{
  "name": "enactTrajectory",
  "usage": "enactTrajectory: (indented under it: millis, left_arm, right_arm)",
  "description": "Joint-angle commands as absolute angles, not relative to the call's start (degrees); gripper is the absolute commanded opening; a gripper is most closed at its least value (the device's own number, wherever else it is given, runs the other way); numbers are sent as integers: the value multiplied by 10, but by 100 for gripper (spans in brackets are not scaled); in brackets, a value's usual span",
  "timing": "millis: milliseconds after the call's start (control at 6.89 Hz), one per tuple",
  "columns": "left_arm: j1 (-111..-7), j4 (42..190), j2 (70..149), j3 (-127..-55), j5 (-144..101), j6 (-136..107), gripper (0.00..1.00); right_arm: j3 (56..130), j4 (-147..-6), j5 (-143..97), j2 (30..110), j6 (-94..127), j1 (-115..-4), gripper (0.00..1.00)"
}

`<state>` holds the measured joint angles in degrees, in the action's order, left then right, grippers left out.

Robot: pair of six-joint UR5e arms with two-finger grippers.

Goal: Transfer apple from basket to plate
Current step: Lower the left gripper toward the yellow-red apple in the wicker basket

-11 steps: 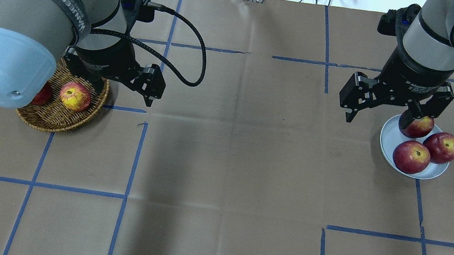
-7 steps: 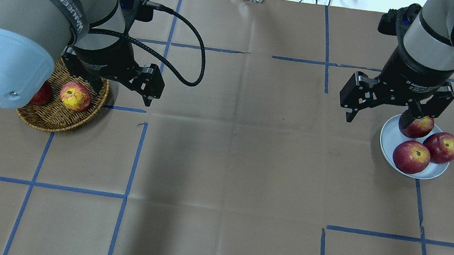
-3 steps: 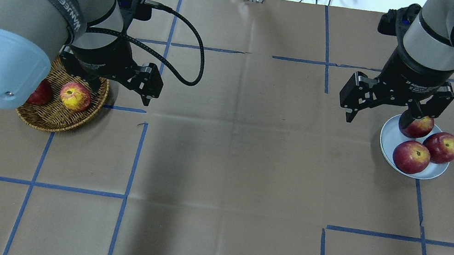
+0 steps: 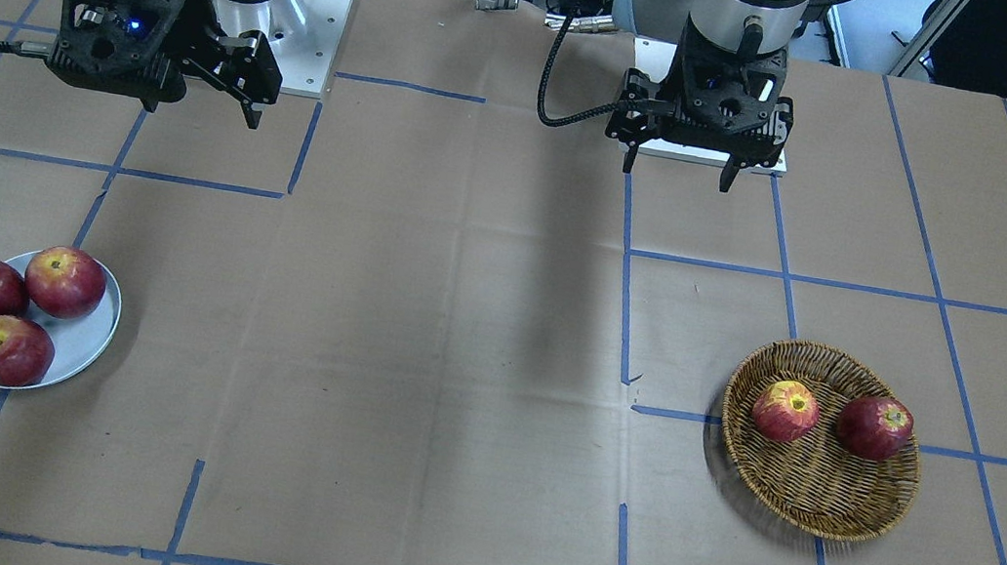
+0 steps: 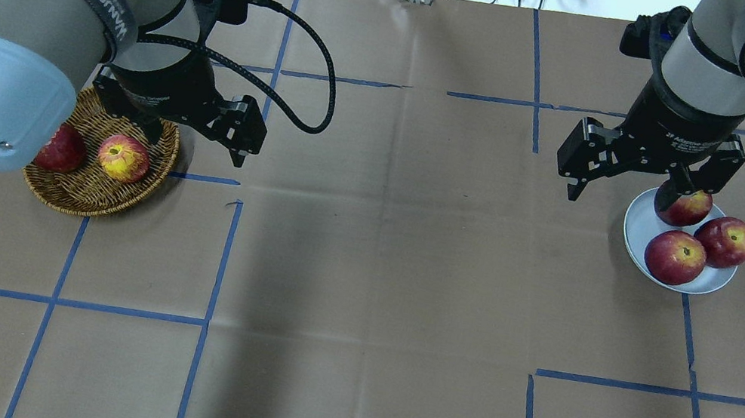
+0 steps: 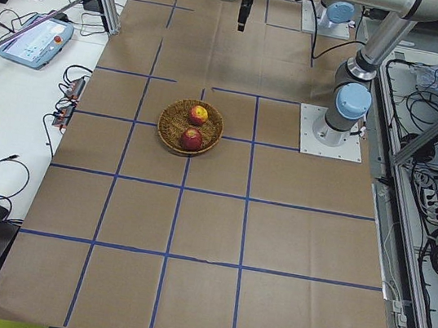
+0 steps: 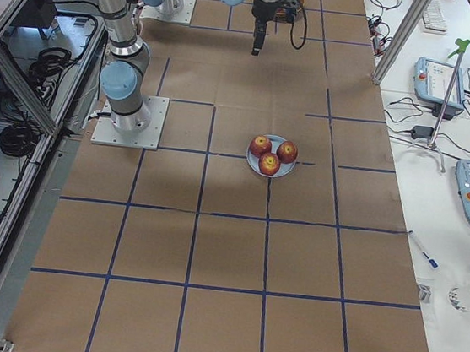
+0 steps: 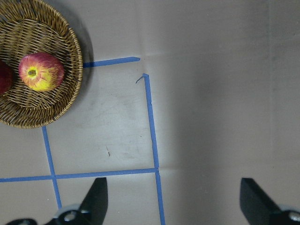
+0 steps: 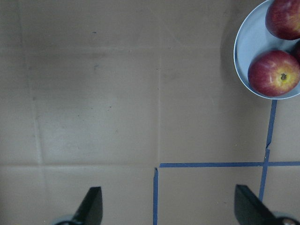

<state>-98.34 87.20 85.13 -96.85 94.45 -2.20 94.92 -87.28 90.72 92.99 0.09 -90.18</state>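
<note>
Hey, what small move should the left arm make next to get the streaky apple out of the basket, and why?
Probably shift the left end effector sideways until it is centred over the yellow-streaked apple, before any descent. Its jaws are open and empty, but the wrist view shows them over table beside the basket, with the apple off to one side.

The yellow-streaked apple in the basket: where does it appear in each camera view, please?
Front-facing: apple right of centre, the left fruit in the basket.
Overhead: apple at far left, the right fruit of the two.
Exterior left: apple in the upper middle, the farther fruit.
Exterior right: not visible.
Left wrist: apple near the top-left corner.
Right wrist: not in it.
Shared landmark: the basket.
</note>
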Motion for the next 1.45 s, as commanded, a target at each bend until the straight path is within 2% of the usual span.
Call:
enactTrajectory:
  millis: [0,725,1015,1305]
  left_arm:
    - [-983,875,851,-949,945,-23,100]
    - [-979,882,846,-971,943,-19,100]
    - [-908,829,880,-999,944,118,99]
    - [-802,679,923,-1075,942,253,99]
  right_arm:
    - [949,-873,908,930,1,-901,100]
    - [949,-873,908,930,0,-901,100]
    - [949,-873,908,930,0,-901,100]
    - [949,-873,908,930,0,-901,100]
